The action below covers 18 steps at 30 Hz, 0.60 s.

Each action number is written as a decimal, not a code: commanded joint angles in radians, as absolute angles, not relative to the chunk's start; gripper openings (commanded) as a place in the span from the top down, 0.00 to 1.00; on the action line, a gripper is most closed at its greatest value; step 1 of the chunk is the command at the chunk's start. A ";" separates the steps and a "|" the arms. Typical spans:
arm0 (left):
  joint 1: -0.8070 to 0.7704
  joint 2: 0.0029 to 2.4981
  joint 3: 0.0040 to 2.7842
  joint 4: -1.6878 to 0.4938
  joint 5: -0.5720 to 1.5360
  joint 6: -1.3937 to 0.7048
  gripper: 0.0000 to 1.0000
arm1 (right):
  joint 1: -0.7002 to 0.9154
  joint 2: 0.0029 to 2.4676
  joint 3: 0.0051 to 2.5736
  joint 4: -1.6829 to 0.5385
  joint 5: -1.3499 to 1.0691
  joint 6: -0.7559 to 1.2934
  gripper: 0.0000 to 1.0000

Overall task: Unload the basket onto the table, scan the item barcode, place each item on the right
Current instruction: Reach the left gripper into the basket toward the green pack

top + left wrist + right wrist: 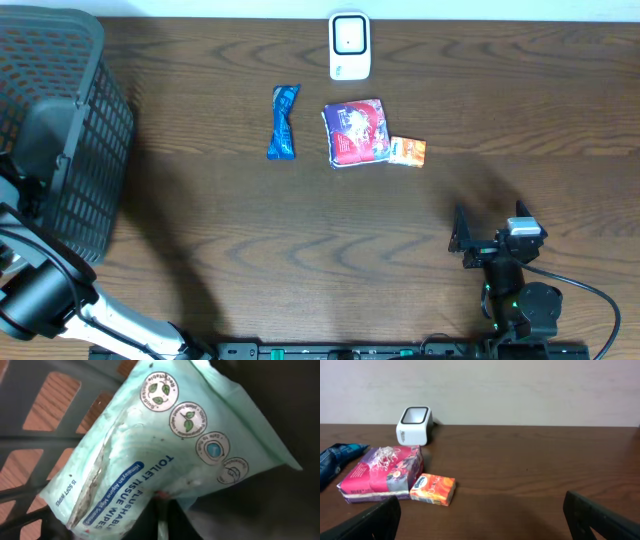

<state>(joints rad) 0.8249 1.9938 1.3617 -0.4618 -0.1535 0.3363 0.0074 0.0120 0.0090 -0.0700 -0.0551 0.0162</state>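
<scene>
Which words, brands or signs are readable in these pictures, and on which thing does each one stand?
"TOILET TISSUE FLUSHABLE WIPES", on the wipes pack.
"Himalayan Alpine", blue band on the same pack; the rest is blurred.
"15 SOFT WIPES", near its lower edge.
Four round badges on the pack: rim text too small.
Orange box: blue oval logo, unreadable.
Purple pack, blue wrapper, scanner: print too blurred.

Even, soft light falls on the dark brown wooden surface, with faint shadows; the left wrist close-up is soft and slightly blurred.
</scene>
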 commanded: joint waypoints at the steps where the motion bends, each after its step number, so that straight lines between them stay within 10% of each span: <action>1: 0.833 2.033 1.343 -0.463 -0.164 0.313 0.92 | 0.001 0.006 0.005 -0.071 -0.058 0.006 0.01; 18: 0.809 1.806 1.393 -0.361 0.164 0.038 0.93 | 0.001 0.006 0.005 -0.071 -0.058 0.006 0.01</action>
<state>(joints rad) 0.8188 1.9156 1.3621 -0.3927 0.0116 0.1738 0.0074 0.0120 0.0090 -0.0704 -0.0551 0.0162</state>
